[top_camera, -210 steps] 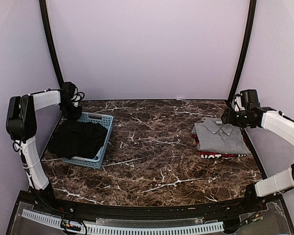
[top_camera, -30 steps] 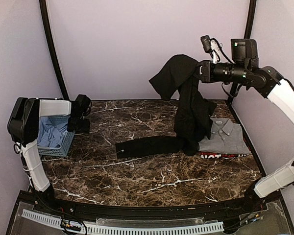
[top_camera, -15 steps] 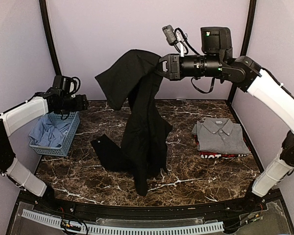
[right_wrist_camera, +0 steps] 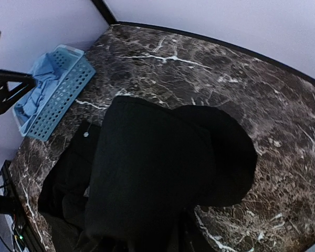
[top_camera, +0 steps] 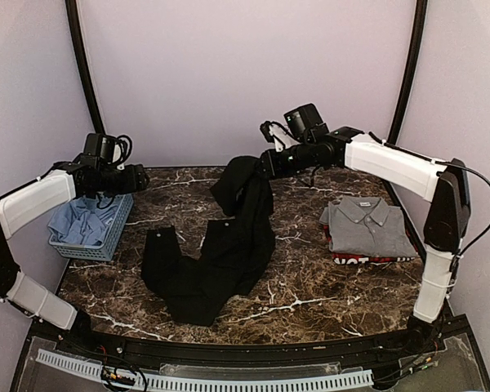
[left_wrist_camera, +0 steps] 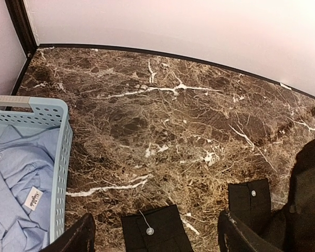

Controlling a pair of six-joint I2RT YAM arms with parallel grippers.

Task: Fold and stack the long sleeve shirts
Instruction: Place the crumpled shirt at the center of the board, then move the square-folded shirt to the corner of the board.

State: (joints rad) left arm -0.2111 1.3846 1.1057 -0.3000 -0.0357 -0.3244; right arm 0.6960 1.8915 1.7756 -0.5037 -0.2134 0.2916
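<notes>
On veined brown marble (top_camera: 327,286), limp crumpled black shirt (top_camera: 224,261), blue lattice basket (top_camera: 117,229)

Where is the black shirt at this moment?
In the top view, the black shirt lies mid-table, between the basket on the left and the grey shirt on the right, its upper end raised at the right gripper.

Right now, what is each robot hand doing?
Left gripper: open, holding nothing.
Right gripper: cannot tell; the black shirt drapes over it.
</notes>
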